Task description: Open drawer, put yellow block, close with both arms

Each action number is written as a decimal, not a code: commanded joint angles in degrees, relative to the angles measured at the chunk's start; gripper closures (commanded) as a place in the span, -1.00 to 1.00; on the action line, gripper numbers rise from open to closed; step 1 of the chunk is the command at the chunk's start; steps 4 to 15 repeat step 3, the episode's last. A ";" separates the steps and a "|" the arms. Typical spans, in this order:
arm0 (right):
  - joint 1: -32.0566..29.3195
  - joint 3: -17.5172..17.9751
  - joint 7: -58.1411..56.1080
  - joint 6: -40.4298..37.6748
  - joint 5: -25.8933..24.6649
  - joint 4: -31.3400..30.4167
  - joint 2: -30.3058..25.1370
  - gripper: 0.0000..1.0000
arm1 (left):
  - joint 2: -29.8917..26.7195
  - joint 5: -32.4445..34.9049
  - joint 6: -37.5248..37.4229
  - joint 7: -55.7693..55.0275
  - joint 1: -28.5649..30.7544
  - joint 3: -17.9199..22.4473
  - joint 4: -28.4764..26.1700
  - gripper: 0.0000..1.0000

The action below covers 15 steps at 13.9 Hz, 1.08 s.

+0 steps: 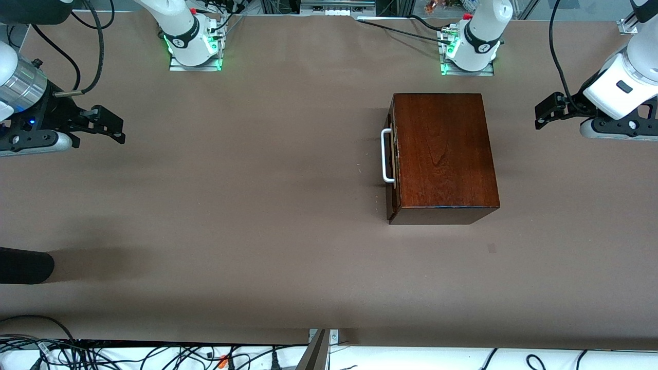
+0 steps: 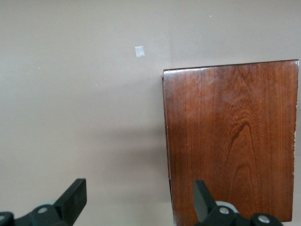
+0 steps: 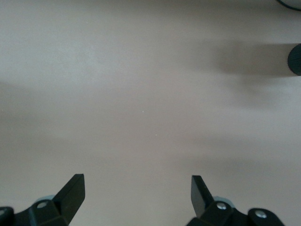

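The dark mahogany box (image 1: pixel 444 154) stands on the table toward the left arm's end. Its drawer (image 1: pixel 394 154) is shut, and the white bar handle (image 1: pixel 386 156) faces the right arm's end. The yellow block is out of view. My left gripper (image 1: pixel 540 115) is open and empty, in the air beside the box at the left arm's end. The left wrist view shows its fingers apart (image 2: pixel 138 188) over the box's edge (image 2: pixel 235 141). My right gripper (image 1: pixel 114 126) is open and empty over bare table at the right arm's end, as the right wrist view (image 3: pixel 137 182) also shows.
A black rounded object (image 1: pixel 25 266) juts in at the right arm's end, nearer the front camera; it also shows in the right wrist view (image 3: pixel 295 59). A small tape mark (image 1: pixel 492 248) lies nearer the front camera than the box. Cables (image 1: pixel 154 354) run along the front edge.
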 commanded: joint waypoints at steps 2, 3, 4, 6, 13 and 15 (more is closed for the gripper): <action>-0.58 0.28 0.38 -0.37 0.77 0.51 0.05 -1.00 | -1.18 -0.90 -0.11 -0.34 -0.05 0.16 -0.32 -1.00; -0.58 0.28 0.38 -0.37 0.77 0.51 0.05 -1.00 | -1.18 -0.90 -0.11 -0.34 -0.05 0.16 -0.32 -1.00; -0.58 0.28 0.38 -0.37 0.77 0.51 0.05 -1.00 | -1.18 -0.90 -0.11 -0.34 -0.05 0.16 -0.32 -1.00; -0.58 0.28 0.38 -0.37 0.77 0.51 0.05 -1.00 | -1.18 -0.90 -0.11 -0.34 -0.05 0.16 -0.32 -1.00; -0.58 0.28 0.38 -0.37 0.77 0.51 0.05 -1.00 | -1.18 -0.90 -0.11 -0.34 -0.05 0.16 -0.32 -1.00; -0.58 0.28 0.38 -0.37 0.77 0.51 0.05 -1.00 | -1.18 -0.90 -0.11 -0.34 -0.05 0.16 -0.32 -1.00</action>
